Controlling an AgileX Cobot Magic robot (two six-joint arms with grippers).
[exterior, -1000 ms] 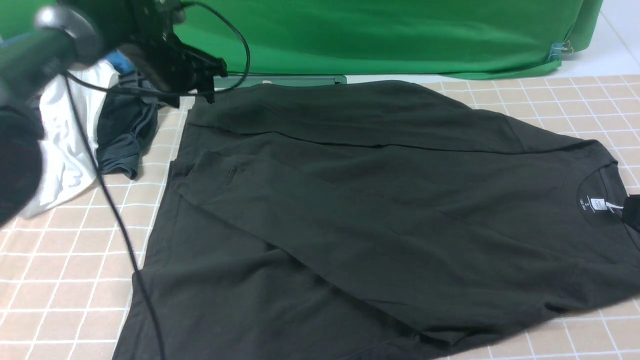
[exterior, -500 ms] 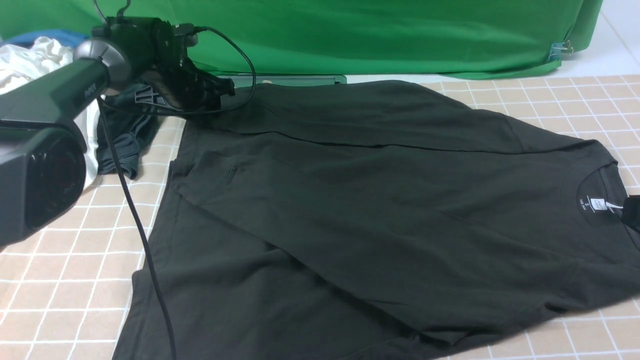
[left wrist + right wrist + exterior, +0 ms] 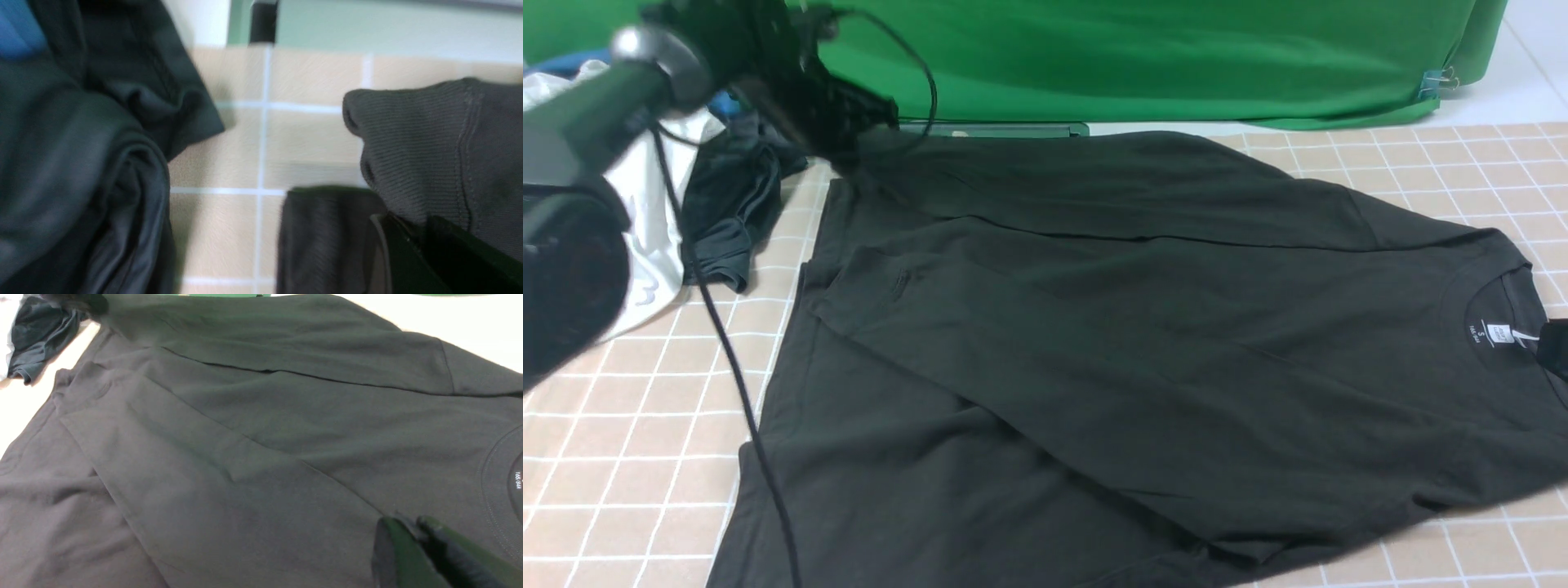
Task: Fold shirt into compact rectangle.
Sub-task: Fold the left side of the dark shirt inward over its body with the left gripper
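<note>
Front view shows the shirt [image 3: 1143, 327] spread across the tiled table [image 3: 605, 457]. Its collar and neck label [image 3: 1499, 333] lie toward the robot's right, and only the near sleeve is folded inward. The left gripper [image 3: 854, 139] is at the far sleeve's cuff on the robot's left. In the left wrist view its jaws are pressed together on that ribbed cuff, which seems raised a little off the table. The right gripper [image 3: 1553, 347] hangs above the collar end with its jaws nearly together and no cloth between them.

The step in hand looks like folding the far sleeve in over the shirt's body. To do it well, the left arm should lift only enough for the cloth to clear. It should then travel across the shirt toward the near side, without disturbing the folded near sleeve. It should also avoid the dark teal-grey garment [image 3: 727, 220] just beside that cuff. Only the sleeve's cuff is visibly held, so the rest of the sleeve may trail and skew the fold.
</note>
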